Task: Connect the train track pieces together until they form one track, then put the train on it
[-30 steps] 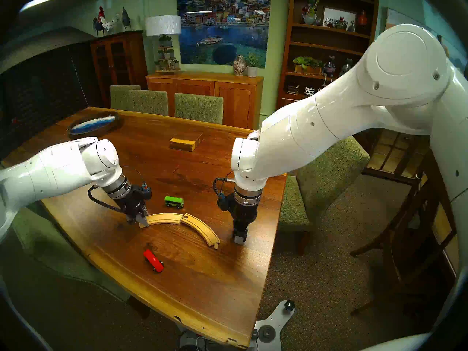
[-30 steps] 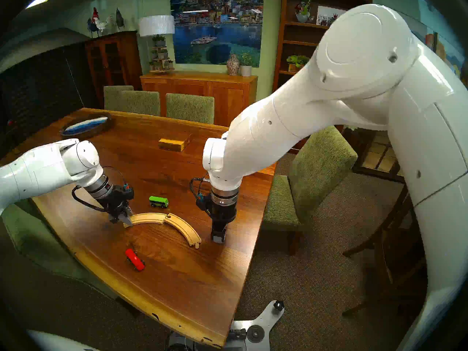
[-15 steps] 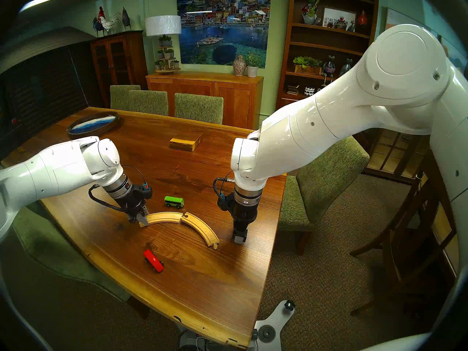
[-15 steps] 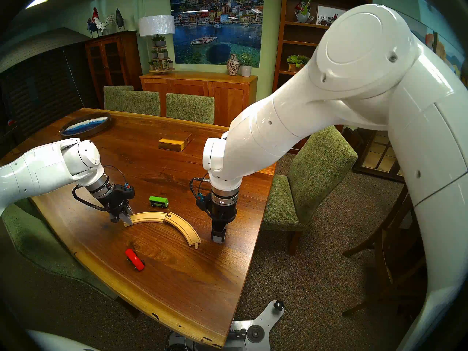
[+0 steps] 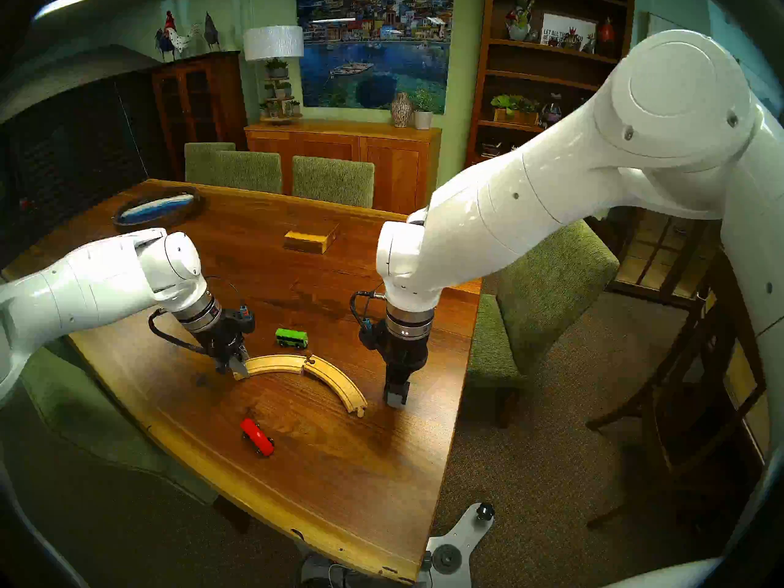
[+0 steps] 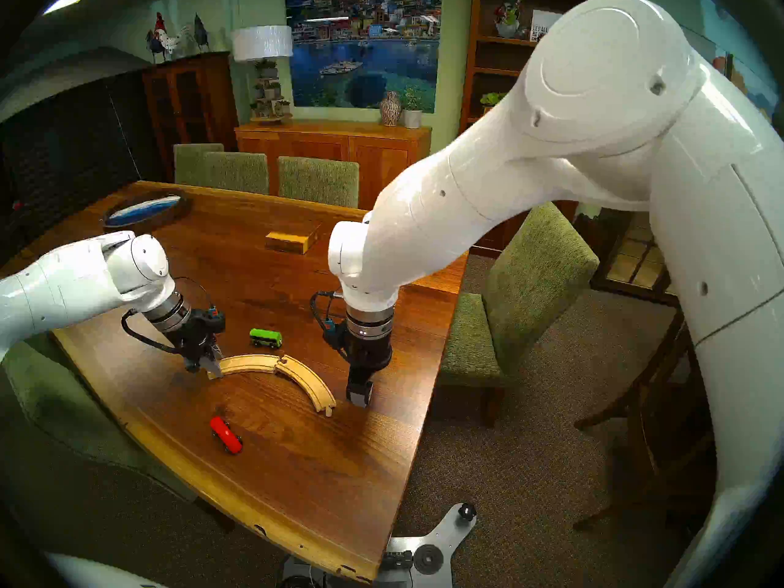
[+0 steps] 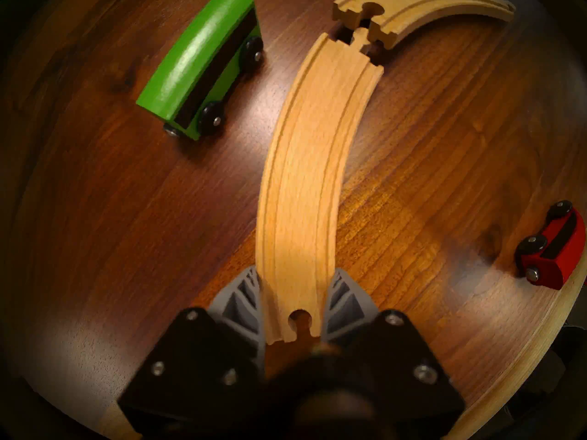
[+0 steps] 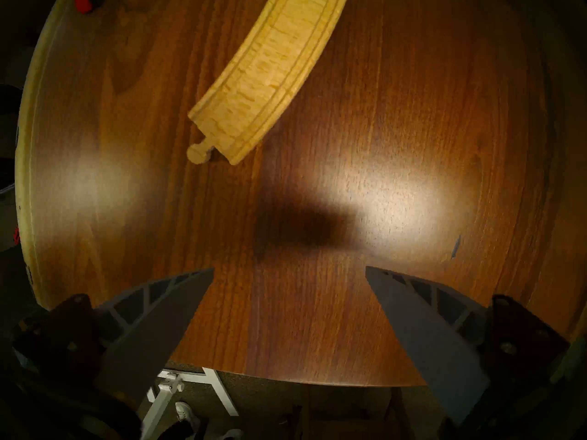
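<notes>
Here curved grooved wooden track pieces (image 7: 305, 175) nearly interlock.

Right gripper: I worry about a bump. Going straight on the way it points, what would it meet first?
Probably bare table. The right gripper points down with open jaws; the nearest track piece lies off to the side.

Framed shelf sign (image 5: 568, 30) — only "LET ALL" reads clearly.

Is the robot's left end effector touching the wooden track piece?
Touching. The left wrist view shows the left end effector with both fingers pressed against the sides of the track piece.
</notes>
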Motion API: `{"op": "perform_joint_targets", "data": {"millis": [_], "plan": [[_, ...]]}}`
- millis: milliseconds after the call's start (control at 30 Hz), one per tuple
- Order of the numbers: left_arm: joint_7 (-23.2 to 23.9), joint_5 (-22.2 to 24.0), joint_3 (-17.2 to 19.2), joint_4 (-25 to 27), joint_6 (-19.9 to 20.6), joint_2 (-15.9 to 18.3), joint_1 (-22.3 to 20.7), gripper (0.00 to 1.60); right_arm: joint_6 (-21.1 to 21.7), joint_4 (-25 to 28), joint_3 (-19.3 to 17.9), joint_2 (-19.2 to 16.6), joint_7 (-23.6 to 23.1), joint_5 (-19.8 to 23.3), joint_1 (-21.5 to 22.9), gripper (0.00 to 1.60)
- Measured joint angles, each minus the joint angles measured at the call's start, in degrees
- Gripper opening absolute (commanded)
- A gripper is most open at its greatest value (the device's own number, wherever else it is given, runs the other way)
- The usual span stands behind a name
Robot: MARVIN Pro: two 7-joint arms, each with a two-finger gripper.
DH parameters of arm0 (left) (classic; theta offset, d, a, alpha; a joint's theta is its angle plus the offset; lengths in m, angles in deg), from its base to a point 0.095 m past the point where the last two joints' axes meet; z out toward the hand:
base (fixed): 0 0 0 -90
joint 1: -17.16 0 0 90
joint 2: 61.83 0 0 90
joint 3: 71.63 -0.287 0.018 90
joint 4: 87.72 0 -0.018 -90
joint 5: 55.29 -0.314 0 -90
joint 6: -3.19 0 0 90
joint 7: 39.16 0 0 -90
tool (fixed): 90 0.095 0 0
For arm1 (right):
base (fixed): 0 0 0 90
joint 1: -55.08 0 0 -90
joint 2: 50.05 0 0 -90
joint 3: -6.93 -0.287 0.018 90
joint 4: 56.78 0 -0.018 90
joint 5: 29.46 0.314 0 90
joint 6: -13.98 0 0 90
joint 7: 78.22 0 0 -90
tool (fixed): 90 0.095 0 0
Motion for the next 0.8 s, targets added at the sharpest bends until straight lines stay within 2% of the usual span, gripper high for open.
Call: {"op": "perform_joint_targets", "data": {"millis": [300, 333, 600, 800], "plan": [[0.0, 0.0, 0.0, 0.0, 0.0, 0.0, 0.0, 0.0, 6.5, -4.7, -2.4, 3.3, 0.6, 6.1, 0.2, 1.6], [0.0, 0.0, 0.1, 0.0, 0.0, 0.0, 0.0, 0.0, 7.5, -5.5, -2.8, 4.3, 2.8, 8.3, -0.1, 1.6], [-0.1, -0.1, 0.1, 0.0, 0.0, 0.0, 0.1, 0.0, 8.4, -7.1, -3.0, 7.3, 10.9, 16.3, -1.6, 1.6], [-0.2, -0.1, 0.1, 0.0, 0.0, 0.1, 0.1, 0.0, 7.3, -7.0, -3.2, 7.8, 14.7, 19.9, -2.4, 1.6]]}}
